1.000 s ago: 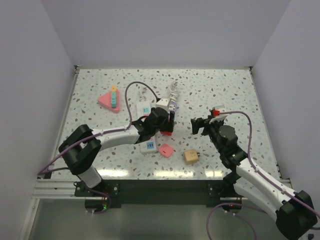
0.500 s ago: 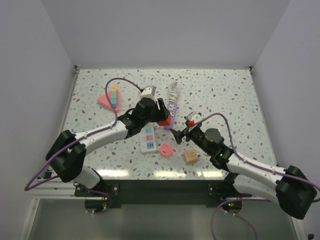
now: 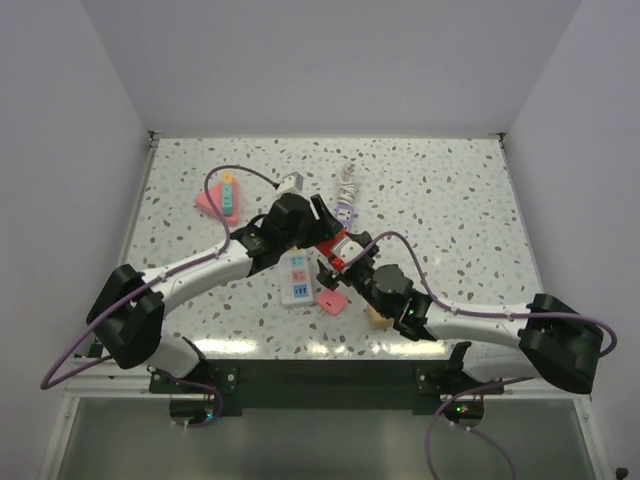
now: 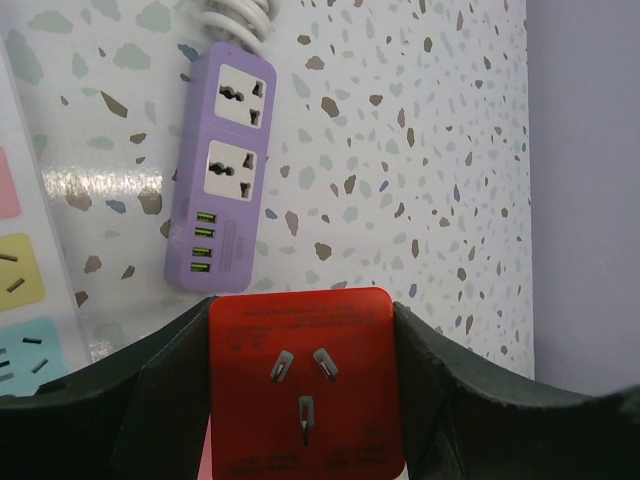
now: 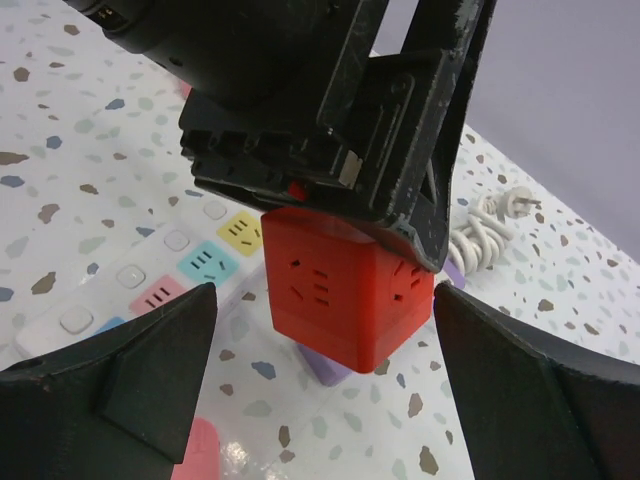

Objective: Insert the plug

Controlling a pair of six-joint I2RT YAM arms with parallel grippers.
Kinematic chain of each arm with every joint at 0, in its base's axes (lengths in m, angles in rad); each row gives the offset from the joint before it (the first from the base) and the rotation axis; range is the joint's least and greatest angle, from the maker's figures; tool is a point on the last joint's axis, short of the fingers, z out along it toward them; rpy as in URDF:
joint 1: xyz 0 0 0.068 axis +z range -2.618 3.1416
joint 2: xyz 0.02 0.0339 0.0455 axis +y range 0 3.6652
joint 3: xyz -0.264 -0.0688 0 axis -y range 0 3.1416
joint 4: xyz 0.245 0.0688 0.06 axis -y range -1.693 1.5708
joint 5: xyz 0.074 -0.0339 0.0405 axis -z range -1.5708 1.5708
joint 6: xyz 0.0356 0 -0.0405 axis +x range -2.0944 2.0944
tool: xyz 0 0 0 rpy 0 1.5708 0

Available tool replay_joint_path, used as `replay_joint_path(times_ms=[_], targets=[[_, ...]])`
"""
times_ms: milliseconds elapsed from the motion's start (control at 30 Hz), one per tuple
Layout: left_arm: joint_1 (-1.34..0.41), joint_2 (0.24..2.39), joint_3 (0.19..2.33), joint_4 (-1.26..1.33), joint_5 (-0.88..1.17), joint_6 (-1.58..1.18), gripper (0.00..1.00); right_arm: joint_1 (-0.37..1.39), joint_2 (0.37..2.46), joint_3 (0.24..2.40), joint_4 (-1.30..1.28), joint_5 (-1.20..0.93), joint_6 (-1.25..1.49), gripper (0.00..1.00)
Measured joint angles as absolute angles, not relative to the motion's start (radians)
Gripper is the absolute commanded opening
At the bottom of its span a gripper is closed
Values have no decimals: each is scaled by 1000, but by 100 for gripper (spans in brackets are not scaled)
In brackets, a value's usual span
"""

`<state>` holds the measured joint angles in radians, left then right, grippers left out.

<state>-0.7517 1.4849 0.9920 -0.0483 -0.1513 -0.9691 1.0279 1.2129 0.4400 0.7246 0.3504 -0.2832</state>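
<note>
left gripper [image 3: 328, 238] is clenched on a red cube adapter [image 4: 305, 390], one finger against each side. the adapter hangs above the speckled table [image 3: 450, 200], over the near end of a purple power strip [image 4: 222, 190] and just beside a white power strip [image 3: 297, 278] with coloured sockets. in the left wrist view, its three flat prongs face the camera; in the right wrist view, socket holes show on its side faces. right gripper [image 3: 348, 260] sits close in front of the cube, jaws spread wide and grasping nothing. a coiled white cable [image 3: 346, 180] lies at the purple strip's far end. a small pink block [image 3: 332, 299] lies near the white strip, and a pink triangular socket block [image 3: 215, 203] sits far left.
</note>
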Motion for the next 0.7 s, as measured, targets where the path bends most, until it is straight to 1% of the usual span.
replay_joint_path(times_ms=[467, 533, 567, 700], targets=[[-751, 1442, 999, -111, -146, -1082, 0, 1113, 1415, 509, 850, 569, -406, 93], [-748, 1438, 999, -117, -143, -1090, 0, 1114, 1439, 516, 874, 587, -419, 91], [-748, 1435, 999, -118, -142, -1091, 0, 1114, 1446, 517, 882, 592, -424, 90], [-748, 1415, 996, -121, -131, -1094, 0, 1114, 1457, 533, 894, 628, -446, 78]])
